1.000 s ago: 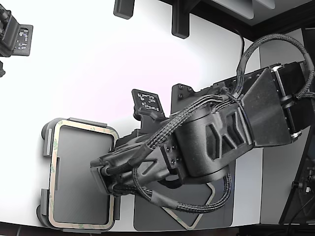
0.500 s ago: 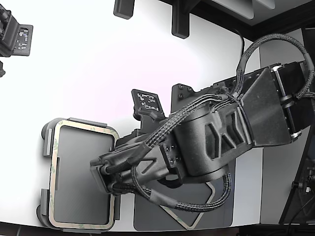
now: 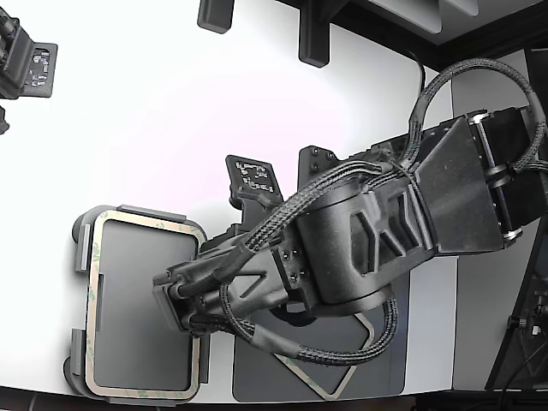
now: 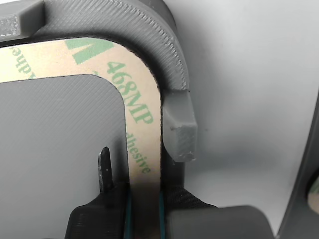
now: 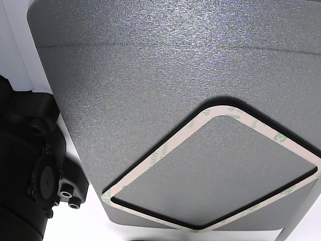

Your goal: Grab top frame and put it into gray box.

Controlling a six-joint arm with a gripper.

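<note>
The top frame [image 3: 92, 300], a thin beige ring with green print, lies flat inside the light gray box [image 3: 81, 248] at the exterior view's lower left. My gripper [image 3: 175, 308] sits over the frame's right-hand side. In the wrist view the frame's rim [image 4: 134, 104] runs along the box's wall and raised tab [image 4: 177, 129] and passes between my two dark jaws [image 4: 144, 204]. The jaws stand close against both edges of the rim. One thin fingertip [image 4: 104, 167] lies on the box floor inside the ring.
A dark gray flat mat [image 3: 385, 368] lies under my arm at the exterior view's lower right, with a second beige frame [image 3: 321, 387] on it. The other view shows both close up, the mat [image 5: 150, 60] and that frame [image 5: 150, 159]. Another arm's end [image 3: 26, 60] sits at the upper left.
My arm and gripper have shifted slightly toward the exterior view's left over the box. The frame and box have not visibly moved.
</note>
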